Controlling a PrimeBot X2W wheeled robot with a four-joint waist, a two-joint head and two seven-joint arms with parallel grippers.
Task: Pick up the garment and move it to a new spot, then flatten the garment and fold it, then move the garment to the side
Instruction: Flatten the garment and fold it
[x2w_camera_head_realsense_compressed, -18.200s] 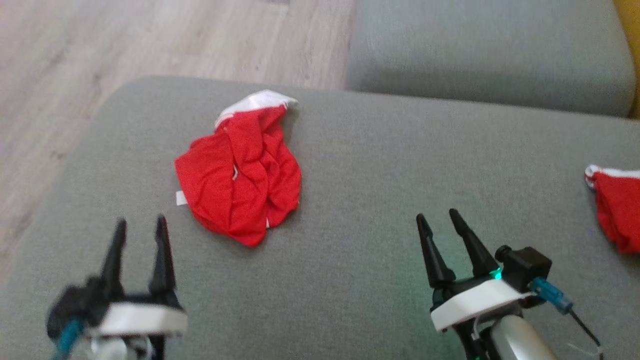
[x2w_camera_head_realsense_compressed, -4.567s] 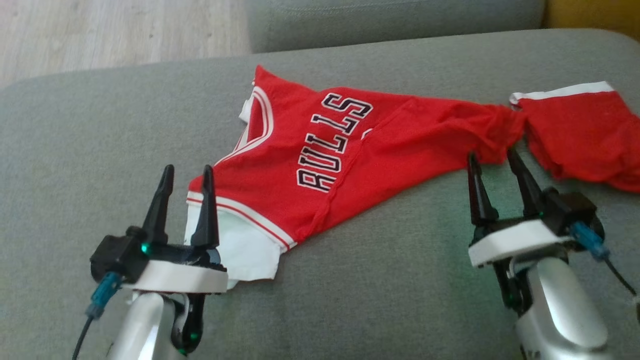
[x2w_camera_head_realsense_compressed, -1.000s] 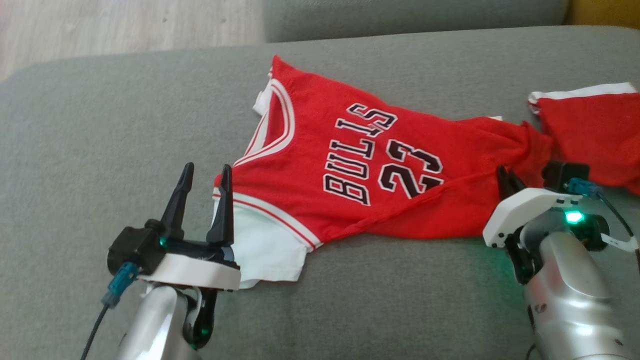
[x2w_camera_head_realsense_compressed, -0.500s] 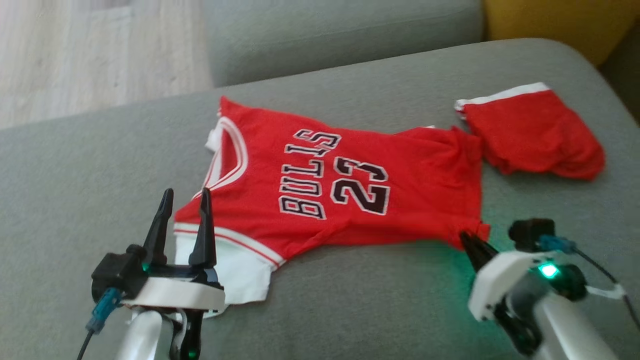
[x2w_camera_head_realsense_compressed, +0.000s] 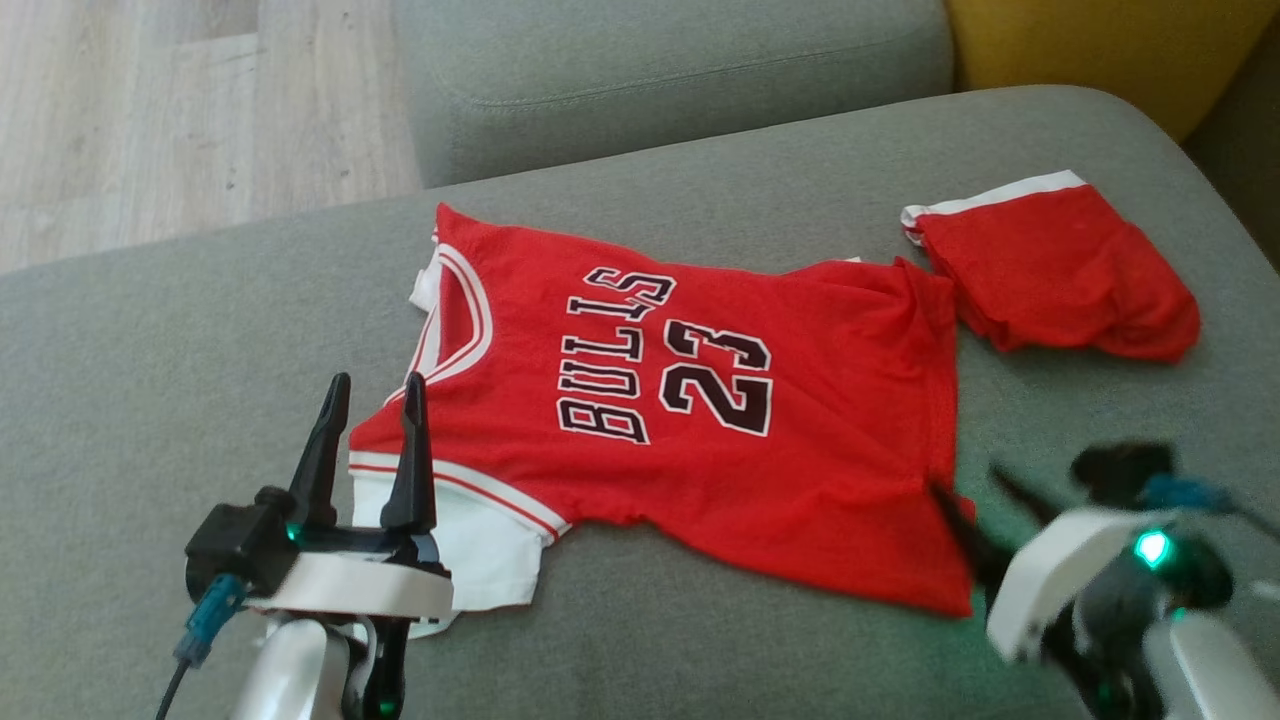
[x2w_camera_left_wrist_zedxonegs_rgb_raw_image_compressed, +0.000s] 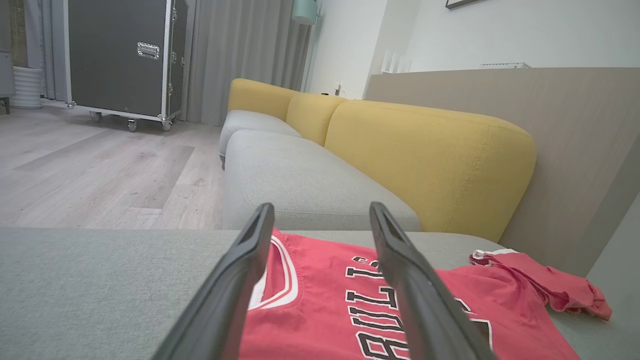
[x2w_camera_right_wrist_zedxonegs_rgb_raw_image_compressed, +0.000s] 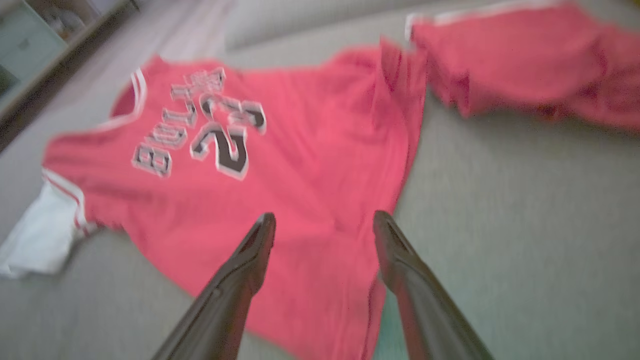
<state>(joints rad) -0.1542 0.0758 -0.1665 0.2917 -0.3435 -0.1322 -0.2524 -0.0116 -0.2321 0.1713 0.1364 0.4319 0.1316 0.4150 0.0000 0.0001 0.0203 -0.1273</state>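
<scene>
Head view: finds red basketball jersey with white trim (x2w_camera_head_realsense_compressed: 680, 420) spread nearly flat on grey fabric sofa cushion (x2w_camera_head_realsense_compressed: 150, 330), left gripper (x2w_camera_head_realsense_compressed: 377, 382) and right gripper (x2w_camera_head_realsense_compressed: 968, 482) at its near corners, both spread apart and empty; judges flattening almost done, folding next, requiring edge grips.

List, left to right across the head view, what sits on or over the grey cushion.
left gripper → jersey → second red garment
</scene>
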